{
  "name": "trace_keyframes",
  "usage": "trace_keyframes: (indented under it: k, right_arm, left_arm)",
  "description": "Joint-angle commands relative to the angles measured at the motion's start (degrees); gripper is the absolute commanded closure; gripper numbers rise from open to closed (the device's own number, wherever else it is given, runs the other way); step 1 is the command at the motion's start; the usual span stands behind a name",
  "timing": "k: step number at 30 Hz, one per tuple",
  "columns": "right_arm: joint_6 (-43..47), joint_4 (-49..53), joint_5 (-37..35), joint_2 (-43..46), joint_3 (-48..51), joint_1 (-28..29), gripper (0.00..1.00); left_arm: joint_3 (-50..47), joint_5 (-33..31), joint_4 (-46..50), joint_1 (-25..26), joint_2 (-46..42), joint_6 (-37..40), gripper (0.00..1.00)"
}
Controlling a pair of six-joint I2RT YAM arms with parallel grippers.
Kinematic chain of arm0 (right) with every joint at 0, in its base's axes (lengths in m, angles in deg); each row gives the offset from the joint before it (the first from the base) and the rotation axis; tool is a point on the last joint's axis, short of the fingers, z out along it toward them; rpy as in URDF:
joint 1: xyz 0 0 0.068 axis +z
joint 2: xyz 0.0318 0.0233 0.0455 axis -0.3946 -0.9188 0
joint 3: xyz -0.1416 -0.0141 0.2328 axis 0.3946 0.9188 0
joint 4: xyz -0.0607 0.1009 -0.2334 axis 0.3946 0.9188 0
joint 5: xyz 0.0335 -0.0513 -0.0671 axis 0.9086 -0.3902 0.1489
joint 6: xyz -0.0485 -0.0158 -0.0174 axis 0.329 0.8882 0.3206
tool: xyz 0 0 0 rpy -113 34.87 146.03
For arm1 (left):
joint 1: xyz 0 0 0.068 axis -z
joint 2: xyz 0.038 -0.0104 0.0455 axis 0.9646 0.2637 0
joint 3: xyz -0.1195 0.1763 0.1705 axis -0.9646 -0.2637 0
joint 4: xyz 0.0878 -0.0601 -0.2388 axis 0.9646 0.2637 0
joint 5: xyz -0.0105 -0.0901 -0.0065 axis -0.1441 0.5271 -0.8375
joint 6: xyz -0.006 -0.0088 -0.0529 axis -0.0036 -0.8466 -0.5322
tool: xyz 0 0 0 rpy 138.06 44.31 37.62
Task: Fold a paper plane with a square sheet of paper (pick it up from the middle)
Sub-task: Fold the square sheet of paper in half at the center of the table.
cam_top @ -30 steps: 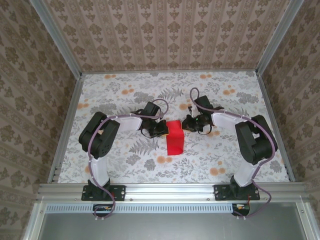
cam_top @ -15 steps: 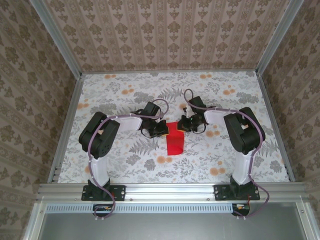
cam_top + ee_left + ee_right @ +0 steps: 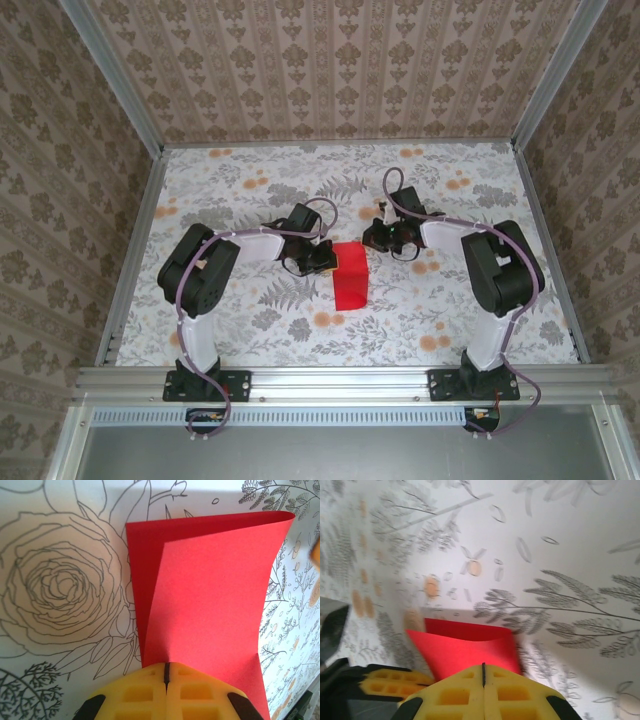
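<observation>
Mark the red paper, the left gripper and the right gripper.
red paper point(image 3: 350, 280): top external view, middle of the folded sheet.
left gripper point(image 3: 166, 667): left wrist view, seam between its shut fingertips.
right gripper point(image 3: 483, 667): right wrist view, seam between its shut fingertips.

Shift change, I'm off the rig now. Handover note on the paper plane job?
Left pincer: shut on the square sheet of paper, at its left edge.
Right pincer: shut, just right of the sheet; no grip visible.
Sheet: middle of the table, folded over loosely, top layer bowed.
Done: one fold-over begun.
Left: crease it flat, then every nose and wing fold.
</observation>
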Motion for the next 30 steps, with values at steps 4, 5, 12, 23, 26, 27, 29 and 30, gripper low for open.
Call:
trace_keyframes:
  k: [4, 5, 12, 23, 26, 27, 29, 30]
  right_arm:
    - [-2.8, -4.7, 1.5, -0.8, 2.6, 2.7, 0.94]
    - [-2.8, -4.3, 1.1, -1.4, 2.4, 2.7, 0.94]
    - [-4.3, -4.2, -2.8, -4.1, 2.5, 1.2, 0.94]
    - [-14.8, -6.3, -15.5, -0.3, 3.7, -0.9, 0.94]
    - [-13.6, -6.6, -14.2, 3.4, 5.1, -1.0, 0.94]
    - [-13.2, -6.5, -13.6, 4.7, 5.8, -1.0, 0.93]
    - [-11.7, -6.1, -10.1, 7.6, 7.8, -1.0, 0.93]
    - [-10.6, -5.7, -7.1, 8.9, 8.8, -0.8, 0.92]
  left_arm:
    - [-3.9, -13.0, 13.4, -0.4, 7.4, 2.6, 1.0]
    - [-4.0, -13.0, 13.5, -0.3, 7.3, 2.5, 1.0]
    - [-5.1, -13.5, 13.6, -0.3, 6.9, 2.4, 1.0]
    - [-6.3, -14.2, 13.1, -0.3, 6.8, 2.6, 1.0]
    - [-6.1, -14.3, 13.1, -0.4, 6.9, 2.9, 1.0]
    - [-6.1, -14.4, 13.0, -0.3, 6.9, 2.9, 1.0]
    - [-6.0, -14.6, 12.9, -0.4, 6.7, 3.1, 1.0]
    - [-5.9, -14.6, 13.0, -0.4, 6.7, 3.2, 1.0]
